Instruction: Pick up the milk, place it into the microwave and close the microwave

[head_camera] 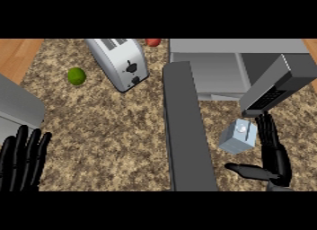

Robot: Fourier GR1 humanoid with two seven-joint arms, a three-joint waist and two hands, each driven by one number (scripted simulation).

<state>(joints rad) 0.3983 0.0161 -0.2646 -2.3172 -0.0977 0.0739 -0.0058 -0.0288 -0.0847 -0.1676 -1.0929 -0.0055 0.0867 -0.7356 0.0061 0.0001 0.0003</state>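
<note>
Two hands show on my feed above the speckled desk (107,130): near the open microwave (213,67) and its door (187,130), the right hand (275,152) stands open, fingers straight just beside the milk (239,136), thumb spread, gripping nothing. I see the milk upright on the desk before the microwave. Left hand (20,161) rests open, lower left, fingers up.

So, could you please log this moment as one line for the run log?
milk: on counter, not lifted | right hand: open beside milk | left hand: open, resting lower left | microwave door: open
</note>
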